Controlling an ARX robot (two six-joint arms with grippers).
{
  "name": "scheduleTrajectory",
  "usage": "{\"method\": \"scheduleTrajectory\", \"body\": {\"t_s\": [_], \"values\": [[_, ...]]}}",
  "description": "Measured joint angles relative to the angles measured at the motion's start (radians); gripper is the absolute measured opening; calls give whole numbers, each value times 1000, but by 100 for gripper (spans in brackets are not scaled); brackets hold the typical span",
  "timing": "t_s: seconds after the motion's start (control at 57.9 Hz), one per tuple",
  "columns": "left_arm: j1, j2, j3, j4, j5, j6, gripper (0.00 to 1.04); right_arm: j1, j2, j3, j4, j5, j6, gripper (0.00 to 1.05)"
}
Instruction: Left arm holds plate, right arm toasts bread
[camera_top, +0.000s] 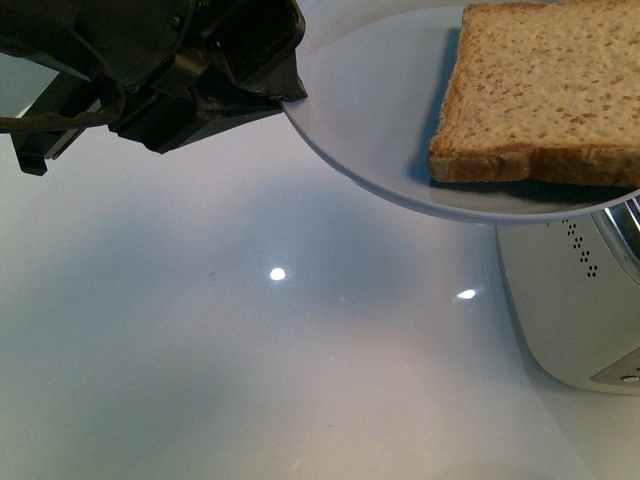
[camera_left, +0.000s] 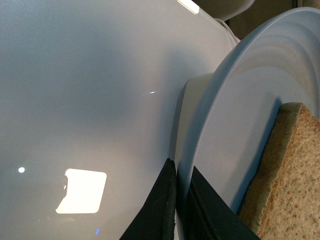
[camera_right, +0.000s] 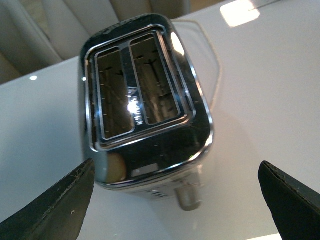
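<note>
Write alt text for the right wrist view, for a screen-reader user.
A chrome-topped two-slot toaster stands on a white table, seen from above, with both slots empty. The right gripper hangs over it, its two dark fingers spread wide open and holding nothing.

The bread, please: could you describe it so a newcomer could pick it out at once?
Above the white table, the left pincer holds a pale plate by its rim, near a shiny toaster. On that plate lies the bread, a speckled brown slice with darker crust, the only food in sight.
</note>
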Motion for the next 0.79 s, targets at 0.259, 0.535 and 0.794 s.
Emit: {"method": "scheduleTrajectory", "body": {"t_s": [0.259,0.535,0.794], "values": [[0,0,0,0,1,0,3,43,181,122,95,-154,295,96],[0,0,0,0,2,-1,3,218,220,134,154,-177,497,96],[0,0,0,0,1,-1,3,301,258,134,195,-170,587,96]]}}
